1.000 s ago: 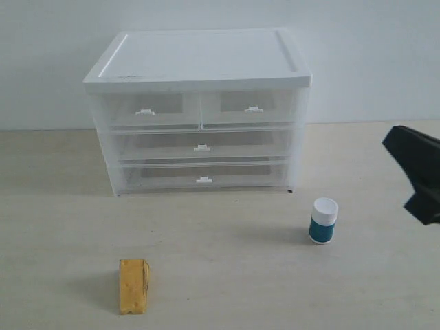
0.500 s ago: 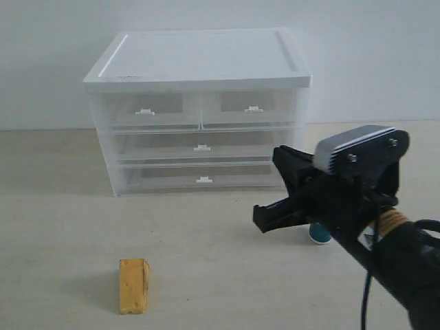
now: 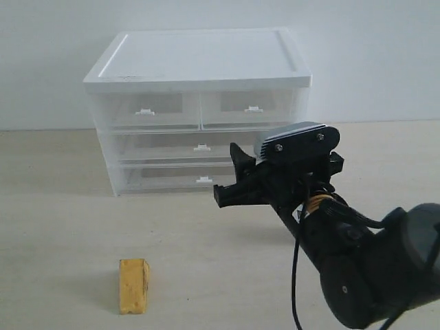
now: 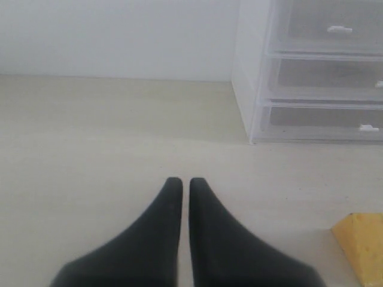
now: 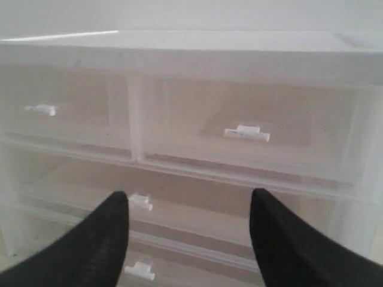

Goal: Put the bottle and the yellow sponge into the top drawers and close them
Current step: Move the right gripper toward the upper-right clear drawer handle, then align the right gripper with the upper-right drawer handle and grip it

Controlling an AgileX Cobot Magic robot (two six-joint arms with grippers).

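Note:
The yellow sponge (image 3: 134,285) stands on the table at the front left; its corner (image 4: 362,242) also shows in the left wrist view. My right arm hides the bottle. Both top drawers, left (image 3: 148,110) and right (image 3: 247,106), are closed under the white lid. My right gripper (image 3: 227,173) hovers open and empty just in front of the drawer unit, facing the right top drawer's handle (image 5: 246,133); its jaws (image 5: 188,196) stand wide apart. My left gripper (image 4: 181,182) is shut and empty above bare table, left of the sponge.
Two full-width clear drawers (image 3: 201,157) sit closed below the top pair. The white lid (image 3: 199,58) covers the unit. A pale wall stands behind. The right arm's bulky body (image 3: 364,268) fills the front right of the table.
My right arm swung in from the right edge to the front of the drawer unit and now covers the bottle. Its jaws opened. The sponge has not moved.

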